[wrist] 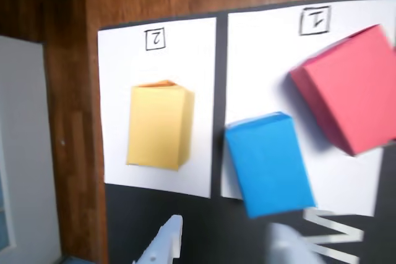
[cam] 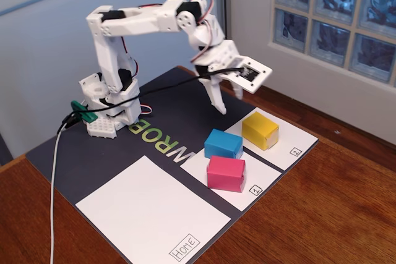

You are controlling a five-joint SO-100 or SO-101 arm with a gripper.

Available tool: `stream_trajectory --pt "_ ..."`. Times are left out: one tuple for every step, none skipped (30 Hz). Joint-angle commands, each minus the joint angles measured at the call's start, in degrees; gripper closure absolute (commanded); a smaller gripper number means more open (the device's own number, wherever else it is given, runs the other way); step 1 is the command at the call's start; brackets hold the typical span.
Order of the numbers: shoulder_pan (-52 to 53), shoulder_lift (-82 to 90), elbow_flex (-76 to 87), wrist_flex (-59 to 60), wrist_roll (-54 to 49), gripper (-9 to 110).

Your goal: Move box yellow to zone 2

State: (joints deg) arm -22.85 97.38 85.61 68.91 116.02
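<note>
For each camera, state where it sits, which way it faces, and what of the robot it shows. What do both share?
Fixed view: raised beside the table, looking down across the mat; whole arm and end effector visible.
Wrist view: rides the arm, facing down; only fingertips at the bottom edge.
Shared: yellow box on sheet 2, blue box, pink box.

The box yellow (cam: 260,130) looks wrapped in smooth matt paper, as do the blue block (cam: 223,144) and the pink block (cam: 226,173). Zone 2 (cam: 288,141) is plain white matt paper. The mat (cam: 80,159) is dark and matt; the table (cam: 334,208) is polished reddish wood. The arm (cam: 133,20) is white matt plastic. At 2 o'clock in the fixed view stand glossy glass bricks (cam: 334,10).
</note>
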Motion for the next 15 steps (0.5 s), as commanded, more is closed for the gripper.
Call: stream_trajectory --pt "2.37 6.59 0.00 3.08 -4.13 100" --pt "3.08 7.65 0.00 3.96 -5.54 102" --pt "3.69 8.53 0.00 4.57 -6.94 102" --pt "4.39 9.40 0.00 5.01 -8.17 102" --pt "5.01 10.28 0.00 5.45 -9.58 102" --pt "5.62 11.16 0.00 5.89 -10.72 102" --pt "6.15 11.87 0.00 6.50 -11.95 102" --pt "6.77 12.83 0.00 7.29 -13.62 102" --pt "7.29 13.80 0.09 8.09 -15.21 102" --pt "7.91 14.77 0.26 8.96 -16.70 102" --pt "8.44 15.91 0.62 10.02 -18.72 102" --pt "8.96 17.14 1.41 10.90 -20.74 102" --pt "9.58 18.63 2.37 11.69 -22.68 102" --pt "10.11 20.13 3.69 12.22 -24.17 102" --pt "10.81 21.88 5.36 12.57 -25.58 102"
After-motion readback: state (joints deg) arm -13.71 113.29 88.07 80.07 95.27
